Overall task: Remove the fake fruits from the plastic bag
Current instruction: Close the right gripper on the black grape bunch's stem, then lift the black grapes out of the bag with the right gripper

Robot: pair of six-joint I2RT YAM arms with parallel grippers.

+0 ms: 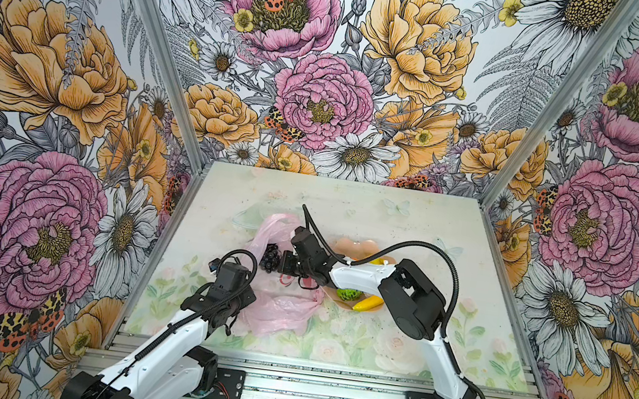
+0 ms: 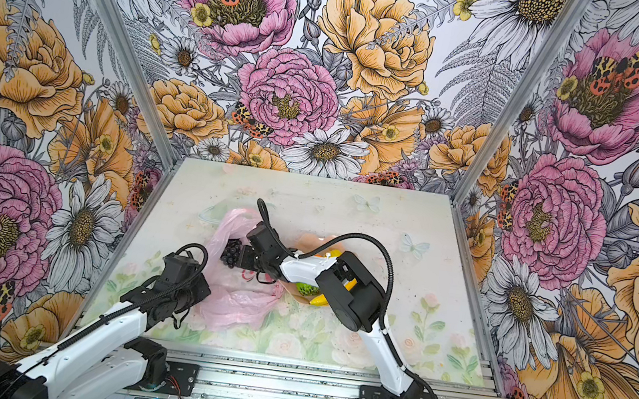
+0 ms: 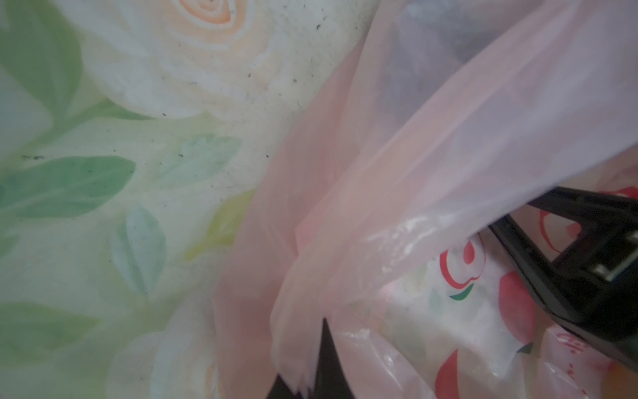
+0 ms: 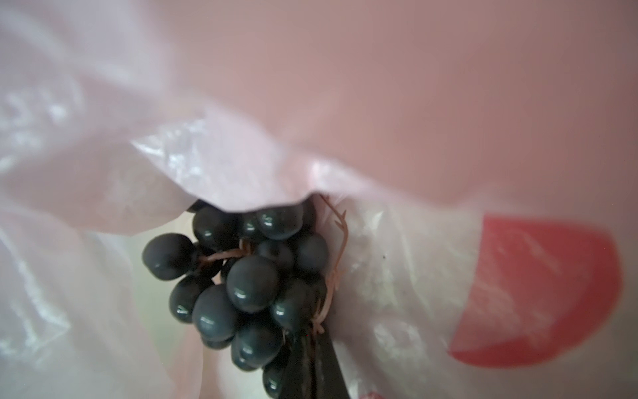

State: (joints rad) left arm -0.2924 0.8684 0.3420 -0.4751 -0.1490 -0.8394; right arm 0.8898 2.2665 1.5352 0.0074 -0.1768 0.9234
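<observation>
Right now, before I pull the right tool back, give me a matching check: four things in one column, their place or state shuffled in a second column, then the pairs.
Things:
1. grape bunch
2. banana
3. left tool
4. plastic bag

Places or states:
A. shut on the plastic bag's edge
B. lying crumpled on the table
C. in the bag's mouth, stem pinched by the shut right tool
D. lying in the peach bowl

Pairs: 1-C, 2-D, 3-A, 4-B
</observation>
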